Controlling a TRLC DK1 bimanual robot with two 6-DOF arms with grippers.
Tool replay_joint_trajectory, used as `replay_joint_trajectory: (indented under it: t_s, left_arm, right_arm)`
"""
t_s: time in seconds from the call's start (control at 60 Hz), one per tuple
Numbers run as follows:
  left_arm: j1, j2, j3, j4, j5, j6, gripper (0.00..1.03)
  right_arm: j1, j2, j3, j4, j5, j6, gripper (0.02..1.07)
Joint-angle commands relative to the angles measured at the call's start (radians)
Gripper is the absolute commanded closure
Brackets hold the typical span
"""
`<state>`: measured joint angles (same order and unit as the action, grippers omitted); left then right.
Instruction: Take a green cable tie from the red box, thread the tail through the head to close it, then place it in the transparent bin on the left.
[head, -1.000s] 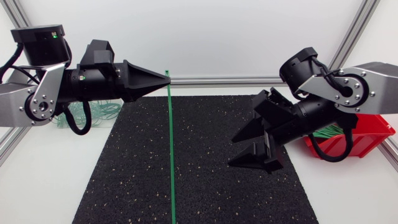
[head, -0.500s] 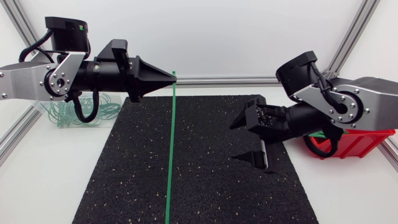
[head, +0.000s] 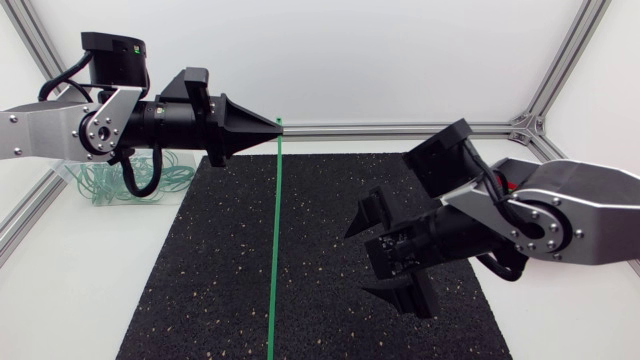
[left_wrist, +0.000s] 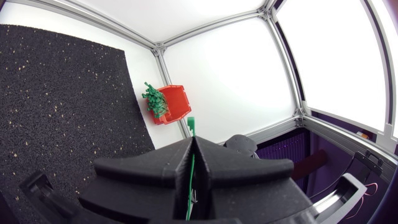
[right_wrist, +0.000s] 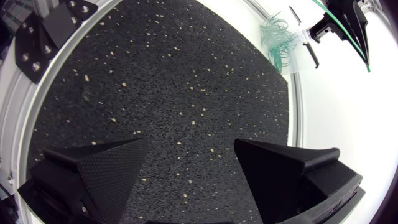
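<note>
While my left pincer (head: 272, 124) clamps the light, springy green cable tie (head: 275, 250) above the mat (head: 190, 290), my spread, empty right pincer (head: 386, 256) should pinch its free end.

Bright, even light; wrist views bend at the edges.
</note>
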<state>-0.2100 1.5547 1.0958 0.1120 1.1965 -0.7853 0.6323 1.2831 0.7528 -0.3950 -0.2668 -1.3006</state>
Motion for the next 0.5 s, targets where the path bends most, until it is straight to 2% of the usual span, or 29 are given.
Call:
replay_joint_trajectory:
  t_s: [0.0,0.117,0.183,0.233,0.483]
  left_arm:
    - [0.011,0.028,0.030,0.000,0.012,0.009,1.00]
    - [0.020,0.041,0.032,0.000,0.012,0.015,1.00]
    - [0.023,0.048,0.033,0.000,0.012,0.014,1.00]
    - [0.023,0.051,0.033,-0.003,0.012,0.014,1.00]
    - [0.037,0.100,0.039,-0.005,0.026,0.027,1.00]
  right_arm:
    - [0.040,-0.011,-0.081,0.108,0.047,-0.052,0.06]
    - [0.040,-0.047,-0.162,0.355,0.043,-0.097,0.06]
    - [0.026,-0.065,-0.233,0.504,-0.012,-0.198,0.06]
    - [0.030,-0.071,-0.268,0.587,-0.025,-0.210,0.06]
    - [0.095,-0.119,-0.319,0.739,-0.072,-0.246,0.06]
